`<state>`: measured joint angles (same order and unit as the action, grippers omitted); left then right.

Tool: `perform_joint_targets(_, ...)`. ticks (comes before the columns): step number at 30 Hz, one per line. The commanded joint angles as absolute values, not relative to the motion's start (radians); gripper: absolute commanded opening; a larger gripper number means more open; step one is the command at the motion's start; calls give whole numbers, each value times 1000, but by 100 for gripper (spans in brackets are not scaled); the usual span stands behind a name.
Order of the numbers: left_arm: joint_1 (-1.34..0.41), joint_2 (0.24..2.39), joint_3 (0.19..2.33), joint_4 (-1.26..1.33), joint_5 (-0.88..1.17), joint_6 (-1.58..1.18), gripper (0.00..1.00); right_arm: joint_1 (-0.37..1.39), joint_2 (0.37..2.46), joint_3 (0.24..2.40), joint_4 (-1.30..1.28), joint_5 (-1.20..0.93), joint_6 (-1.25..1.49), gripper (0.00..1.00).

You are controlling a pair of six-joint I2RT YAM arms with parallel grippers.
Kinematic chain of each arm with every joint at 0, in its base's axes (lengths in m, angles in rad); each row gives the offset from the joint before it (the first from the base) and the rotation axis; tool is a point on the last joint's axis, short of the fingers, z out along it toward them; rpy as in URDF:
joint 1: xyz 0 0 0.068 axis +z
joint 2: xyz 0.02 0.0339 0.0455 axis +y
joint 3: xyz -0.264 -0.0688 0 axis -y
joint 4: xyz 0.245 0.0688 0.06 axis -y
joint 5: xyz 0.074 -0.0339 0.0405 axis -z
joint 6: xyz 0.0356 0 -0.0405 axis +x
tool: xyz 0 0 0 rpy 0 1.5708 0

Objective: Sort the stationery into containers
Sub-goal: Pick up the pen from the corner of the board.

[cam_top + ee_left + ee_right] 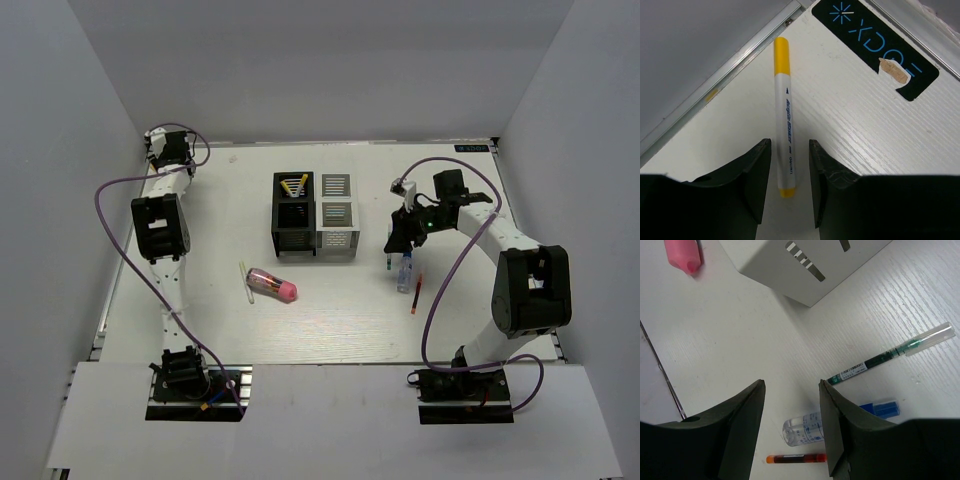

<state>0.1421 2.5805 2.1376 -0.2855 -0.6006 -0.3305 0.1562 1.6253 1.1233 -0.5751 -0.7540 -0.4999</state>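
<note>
Left gripper (789,146), jaws narrowly apart, straddles yellow marker (782,100) far left. Right gripper (791,385), jaws apart, hovers over bottle (802,430).

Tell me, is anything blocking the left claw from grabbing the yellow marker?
No, nothing visible is in the way. The yellow marker lies flat on the table, and its near end sits right between the open fingers of the left gripper.

White table (340,325) w/ pens (875,361), bottle (802,429), organizers (293,235)
</note>
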Motion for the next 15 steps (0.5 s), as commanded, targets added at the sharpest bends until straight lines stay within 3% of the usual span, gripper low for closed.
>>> perform_joint_targets(1,144,2505,2103,-344,-560,-390,47,147,1600,1161,-578,-756,-491,54)
perform_joint_targets(10,155,2473,1999,-347,-503,-492,30,143,1583,1169,-589,-752,-495,54)
perform_joint_targets(15,167,2473,2025,-383,-482,-506,2,140,1578,1169,-589,-755,-489,54)
